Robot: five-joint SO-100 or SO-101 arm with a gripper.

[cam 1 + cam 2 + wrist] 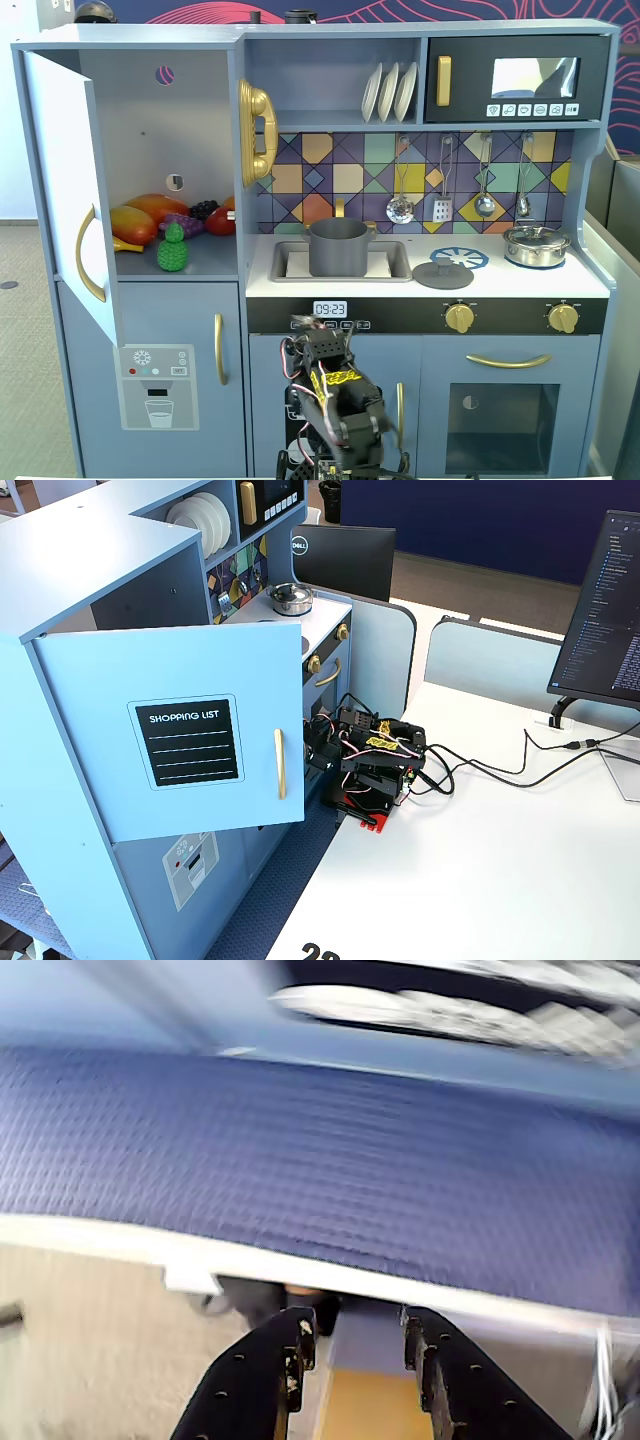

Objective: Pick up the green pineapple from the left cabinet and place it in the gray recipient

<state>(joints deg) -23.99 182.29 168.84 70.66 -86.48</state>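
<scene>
The gripper [355, 1345] holds nothing, its two black fingers [285, 1355] a narrow gap apart in the wrist view, pointing toward a blurred blue surface; the arm [335, 400] sits folded low before the toy kitchen; the green pineapple [173, 249] stands upright on the shelf of the left cabinet [150, 120], door swung open, just in front of other toy fruit [150, 215]; the gray recipient [337, 247] sits in the sink [395, 262], well apart from the pineapple.

office or lab workspace: white desk [520, 860] lower right, computer monitor [600, 610] at right edge, dell monitor [340, 560] top centre, grey partition [500, 660] behind. toy kitchen [110, 570] fills left of frame.
</scene>
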